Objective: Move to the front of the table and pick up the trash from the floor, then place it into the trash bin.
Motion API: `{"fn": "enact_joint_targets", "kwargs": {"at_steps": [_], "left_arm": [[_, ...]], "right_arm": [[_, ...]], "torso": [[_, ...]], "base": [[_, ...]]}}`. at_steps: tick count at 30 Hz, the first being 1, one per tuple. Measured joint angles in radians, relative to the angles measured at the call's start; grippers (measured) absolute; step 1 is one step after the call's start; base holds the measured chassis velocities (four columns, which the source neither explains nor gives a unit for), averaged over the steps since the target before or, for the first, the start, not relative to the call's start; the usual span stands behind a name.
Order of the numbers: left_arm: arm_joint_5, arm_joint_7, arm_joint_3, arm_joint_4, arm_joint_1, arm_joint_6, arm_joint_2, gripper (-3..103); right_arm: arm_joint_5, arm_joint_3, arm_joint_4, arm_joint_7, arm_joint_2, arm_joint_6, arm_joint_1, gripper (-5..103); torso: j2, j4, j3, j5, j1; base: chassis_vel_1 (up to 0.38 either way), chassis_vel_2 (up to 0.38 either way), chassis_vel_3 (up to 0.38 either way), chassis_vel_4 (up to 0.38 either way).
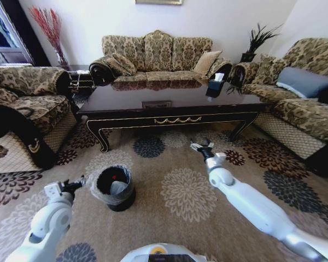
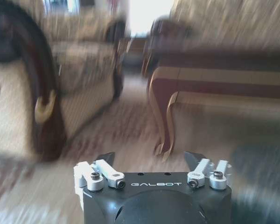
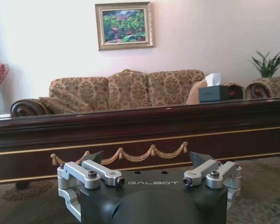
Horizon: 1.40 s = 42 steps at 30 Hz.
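The dark glossy table (image 1: 169,101) stands across the carpet ahead; its gold scroll edge (image 3: 140,126) faces the right wrist view, and a curved leg (image 2: 161,116) shows in the left wrist view. The black trash bin (image 1: 115,186) with a clear liner stands on the carpet, left of centre. Inside it lies a pale piece with a red spot (image 1: 116,183), which looks like trash. My left gripper (image 1: 76,184) (image 2: 150,158) hovers open just left of the bin and holds nothing. My right gripper (image 1: 201,146) (image 3: 147,158) is open and unladen, high over the carpet before the table's front.
A patterned armchair (image 1: 22,114) stands at the left, a sofa (image 1: 153,54) behind the table and another sofa (image 1: 306,93) at the right. A tissue box (image 1: 215,84) sits on the table. Floral carpet (image 1: 180,191) lies open between the bin and my right arm.
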<state>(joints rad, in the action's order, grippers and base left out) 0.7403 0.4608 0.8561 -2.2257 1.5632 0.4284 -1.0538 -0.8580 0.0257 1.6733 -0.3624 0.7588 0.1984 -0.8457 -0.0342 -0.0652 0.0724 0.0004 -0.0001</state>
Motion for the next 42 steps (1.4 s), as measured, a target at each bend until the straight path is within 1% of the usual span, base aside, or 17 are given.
{"fn": "enact_joint_targets", "kwargs": {"at_steps": [2, 3, 4, 7, 8, 9, 10, 11, 12, 13, 16, 18, 21, 28, 33, 37, 42], "left_arm": [[-0.042, -0.065, 0.033, -0.027, 0.033, -0.065, -0.012, 95], [-0.042, -0.065, 0.033, -0.027, 0.033, -0.065, -0.012, 95], [-0.073, -0.1, 0.053, -0.049, 0.061, -0.1, -0.023, 98], [-0.163, -0.176, 0.087, -0.1, 0.143, -0.17, -0.058, 100], [-0.163, -0.176, 0.087, -0.1, 0.143, -0.17, -0.058, 100], [-0.195, -0.194, 0.095, -0.106, 0.157, -0.186, -0.066, 100], [-0.281, -0.231, 0.114, -0.108, 0.172, -0.221, -0.082, 100], [-0.364, -0.268, 0.135, -0.106, 0.173, -0.257, -0.097, 100], [-0.394, -0.282, 0.145, -0.106, 0.173, -0.27, -0.104, 100], [-0.394, -0.282, 0.145, -0.106, 0.173, -0.27, -0.104, 100], [-0.409, -0.323, 0.159, -0.135, 0.192, -0.286, -0.138, 100], [-0.407, -0.33, 0.16, -0.138, 0.197, -0.289, -0.149, 100], [-0.426, -0.352, 0.154, -0.156, 0.23, -0.308, -0.198, 100], [-0.458, -0.352, 0.136, -0.196, 0.28, -0.311, -0.259, 100], [-0.48, -0.337, 0.107, -0.22, 0.295, -0.299, -0.267, 100], [-0.474, -0.312, 0.082, -0.227, 0.294, -0.272, -0.245, 100], [-0.484, -0.307, 0.064, -0.228, 0.292, -0.262, -0.231, 100]], "right_arm": [[-0.004, 0.075, 0.037, 0.0, -0.009, -0.01, -0.061, 100], [-0.004, 0.075, 0.037, 0.0, -0.009, -0.01, -0.061, 100], [-0.003, 0.134, 0.063, 0.001, -0.015, -0.017, -0.103, 100], [0.049, 0.308, 0.136, 0.031, -0.032, -0.014, -0.245, 100], [0.049, 0.308, 0.136, 0.031, -0.032, -0.014, -0.245, 100], [0.073, 0.344, 0.156, 0.04, -0.038, -0.003, -0.287, 100], [0.126, 0.41, 0.189, 0.053, -0.046, 0.026, -0.367, 100], [0.175, 0.465, 0.216, 0.077, -0.047, 0.052, -0.446, 100], [0.195, 0.489, 0.228, 0.087, -0.047, 0.063, -0.476, 100], [0.195, 0.489, 0.228, 0.087, -0.047, 0.063, -0.476, 100], [0.273, 0.602, 0.307, 0.138, -0.021, 0.096, -0.6, 100], [0.279, 0.615, 0.328, 0.142, -0.011, 0.097, -0.615, 100], [0.281, 0.654, 0.392, 0.143, 0.025, 0.087, -0.656, 100], [0.295, 0.768, 0.481, 0.174, 0.092, 0.078, -0.828, 100], [0.309, 0.816, 0.515, 0.211, 0.13, 0.091, -0.907, 100], [0.315, 0.821, 0.524, 0.222, 0.145, 0.099, -0.917, 100], [0.318, 0.821, 0.525, 0.226, 0.155, 0.105, -0.921, 100]], "torso": [[0.0, 0.0001, 0.0, -0.0003, 0.0], [0.0, 0.0001, 0.0, -0.0003, 0.0], [0.0, 0.0002, 0.0, 0.0002, 0.0], [0.0, 0.0003, 0.0, -0.0005, 0.0], [0.0, 0.0003, 0.0, -0.0005, 0.0], [0.0, -0.0001, 0.0, -0.0002, 0.0], [0.0, 0.0005, 0.0, -0.0001, 0.0], [0.0, 0.0001, 0.0, -0.0004, 0.0], [0.0, -0.0004, 0.0, -0.0004, 0.0], [0.0, -0.0004, 0.0, -0.0004, 0.0], [0.0, -0.0005, 0.0, -0.0004, 0.0], [0.0, -0.0001, 0.0, -0.0004, 0.0], [0.0, 0.0006, 0.0, -0.0007, 0.0], [0.0, 0.0001, 0.0, -0.0002, 0.0], [0.0, 0.0, 0.0, -0.0004, 0.0], [0.0, 0.0001, 0.0, -0.0004, 0.0], [0.0, 0.0004, 0.0, -0.0003, 0.0]], "base": [[0.0, 0.0, 0.0, 0.0], [0.0, 0.0, 0.0, 0.0], [0.0, 0.0, 0.0, 0.0], [0.0, 0.0, 0.0, 0.0], [0.0, 0.0, 0.0, 0.0], [0.0, 0.0, 0.0, 0.0], [0.0, 0.0, 0.0, 0.0], [0.0, 0.0, 0.0, 0.0], [0.0, 0.0, 0.0, 0.0], [0.0, 0.0, 0.0, 0.0], [0.0, 0.0, 0.0, 0.0], [0.0, 0.0, 0.0, 0.0], [0.0, 0.0, 0.0, 0.0], [0.0, 0.0, 0.0, 0.0], [0.0, 0.0, 0.0, 0.0], [0.0, 0.0, 0.0, 0.0], [0.011, -0.01, -0.009, 0.006]]}}
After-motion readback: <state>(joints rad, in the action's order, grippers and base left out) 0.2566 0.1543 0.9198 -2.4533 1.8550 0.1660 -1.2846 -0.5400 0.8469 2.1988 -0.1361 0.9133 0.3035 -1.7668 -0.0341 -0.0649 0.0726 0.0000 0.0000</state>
